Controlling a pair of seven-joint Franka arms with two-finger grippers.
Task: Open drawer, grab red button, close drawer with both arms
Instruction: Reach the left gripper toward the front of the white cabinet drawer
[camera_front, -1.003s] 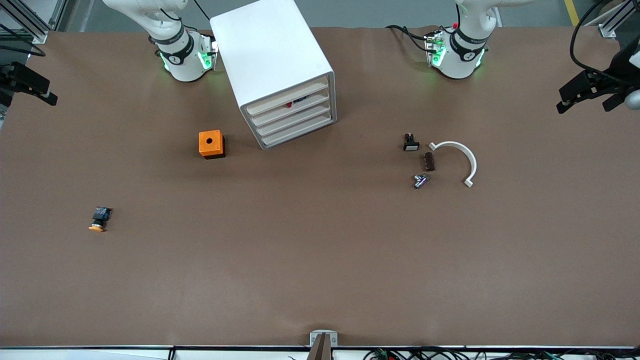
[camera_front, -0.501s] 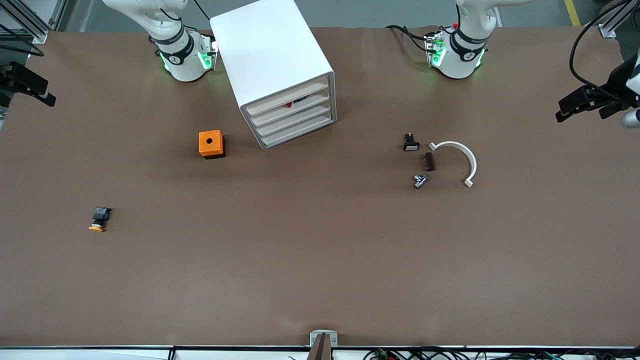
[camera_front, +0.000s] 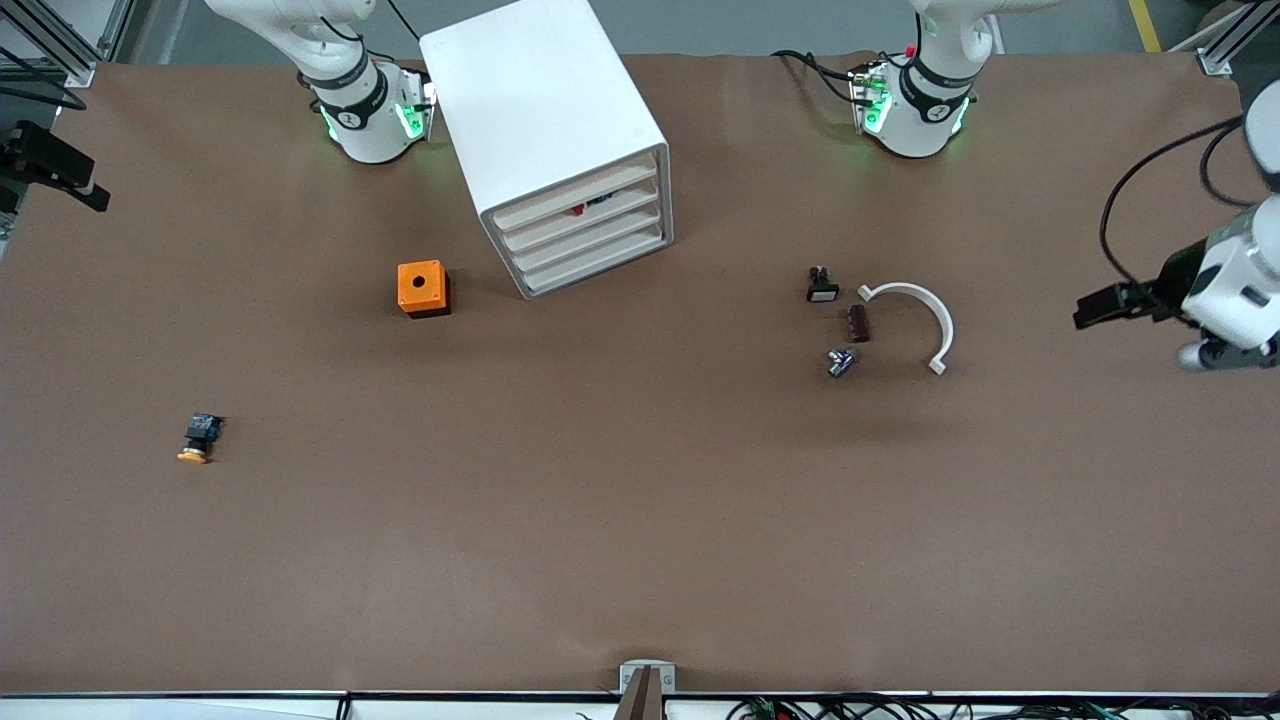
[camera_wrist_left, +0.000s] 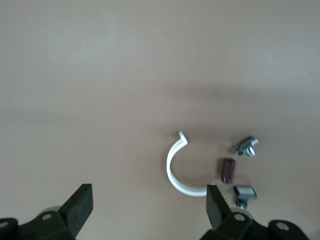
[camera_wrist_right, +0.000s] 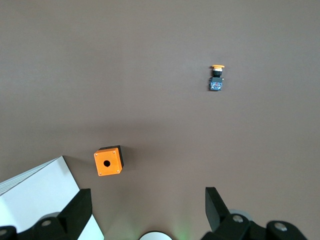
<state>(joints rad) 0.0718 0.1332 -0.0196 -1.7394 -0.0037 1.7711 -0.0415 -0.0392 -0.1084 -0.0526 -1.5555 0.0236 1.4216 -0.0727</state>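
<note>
The white cabinet (camera_front: 545, 110) stands between the arm bases, its four beige-fronted drawers (camera_front: 583, 232) all pushed in. The button's red cap (camera_front: 578, 210) shows in the gap between the top two drawer fronts; the rest of it is mostly hidden. My left gripper (camera_front: 1100, 304) is open and empty over the left arm's end of the table, beside the small parts; its fingers (camera_wrist_left: 80, 202) stand wide in the left wrist view. My right gripper (camera_front: 60, 170) is open and empty at the right arm's end of the table; it also shows in the right wrist view (camera_wrist_right: 147, 207).
An orange box with a hole (camera_front: 422, 288) sits beside the cabinet. A yellow-capped button (camera_front: 198, 438) lies nearer the camera, toward the right arm's end. A white C-shaped clip (camera_front: 925, 315), a brown piece (camera_front: 858, 323), a metal bolt (camera_front: 840, 362) and a black part (camera_front: 821, 285) lie near the left gripper.
My left gripper has swung down and inward over the table toward the small parts. My right gripper has barely moved. The drawers and the objects have not moved.
</note>
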